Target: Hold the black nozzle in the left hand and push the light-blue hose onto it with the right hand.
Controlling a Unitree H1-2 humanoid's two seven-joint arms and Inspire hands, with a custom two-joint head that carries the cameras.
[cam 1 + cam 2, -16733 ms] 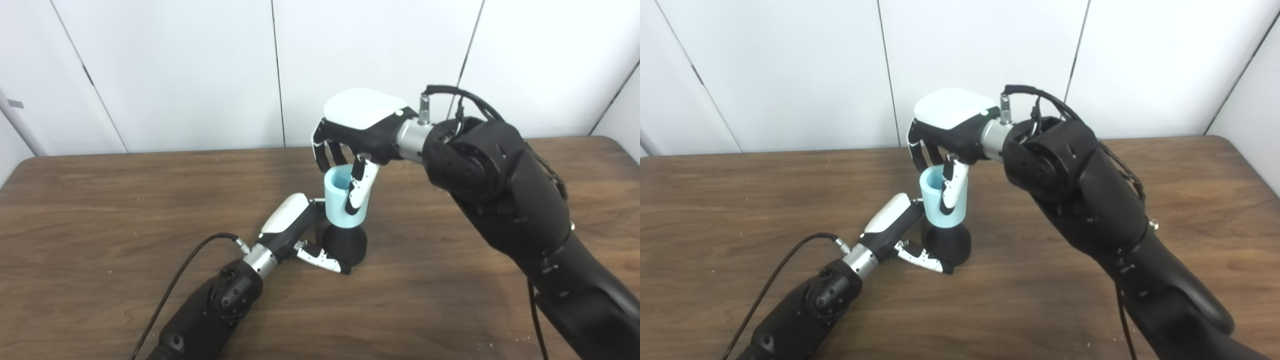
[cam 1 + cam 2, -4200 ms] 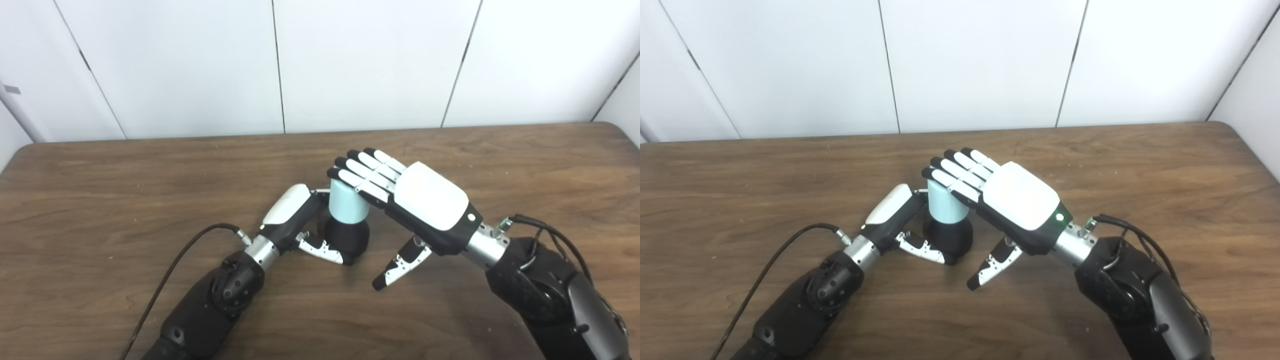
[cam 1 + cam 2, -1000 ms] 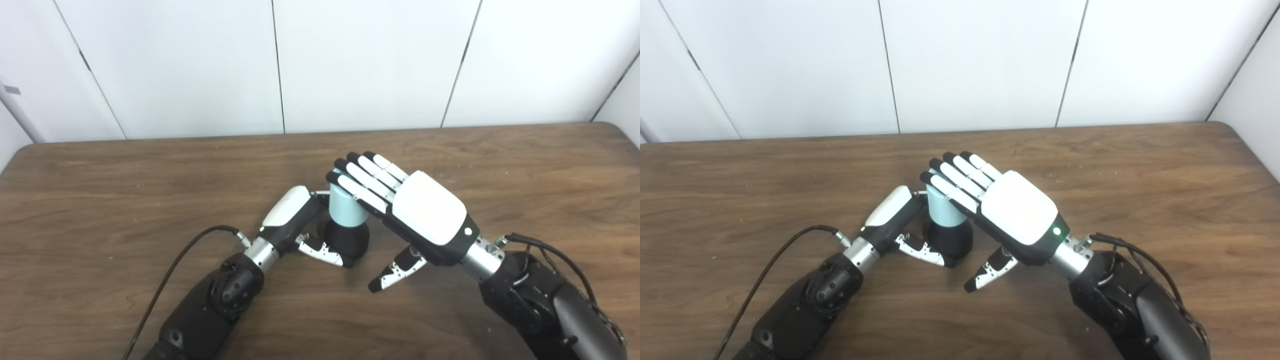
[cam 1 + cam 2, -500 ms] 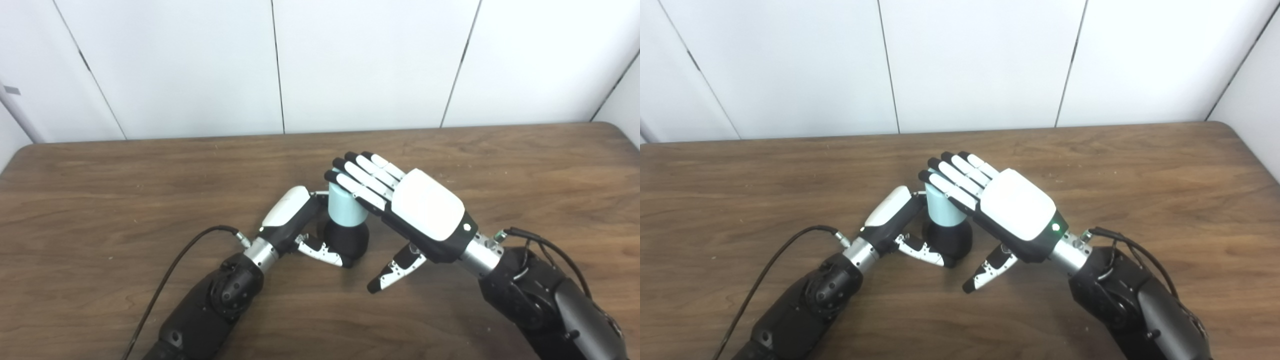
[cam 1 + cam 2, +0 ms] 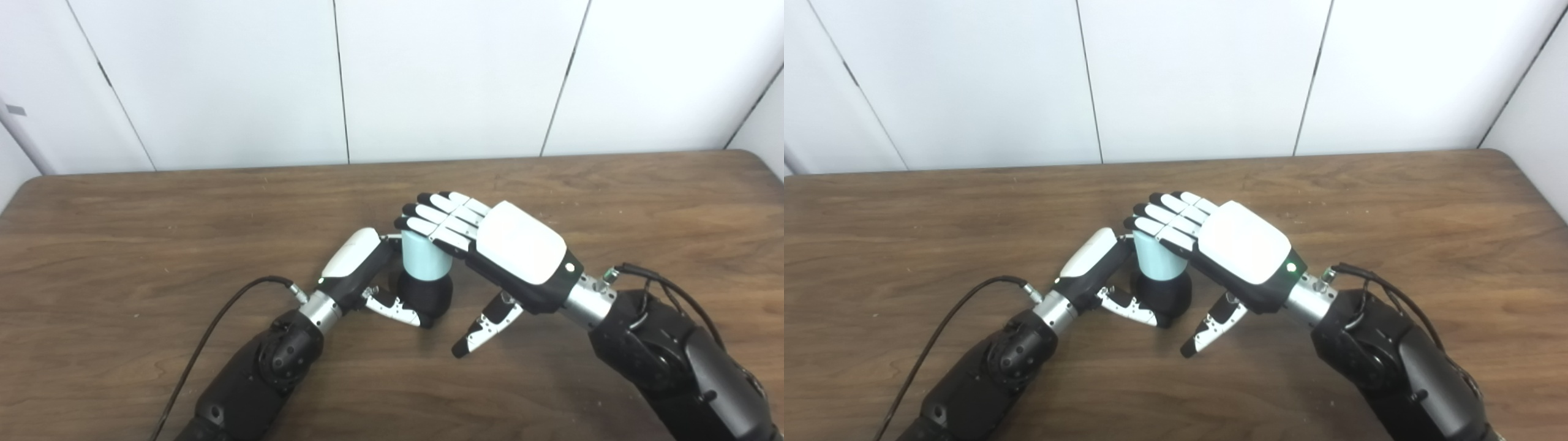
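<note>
Right hand [image 5: 490, 245] flat, fingers extended, resting on top of light-blue hose [image 5: 424, 260]; grasps nothing. Left hand [image 5: 367, 278] wraps black nozzle [image 5: 425, 294], mid-table [image 5: 122, 245]. Hose sits upright on nozzle. Step: seating push. Now: straight downward pressure, nozzle held braced.

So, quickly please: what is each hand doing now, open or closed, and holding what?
Left hand: shut on the black nozzle.
Right hand: open, fingers flat on top of the light-blue hose, holding nothing.
</note>
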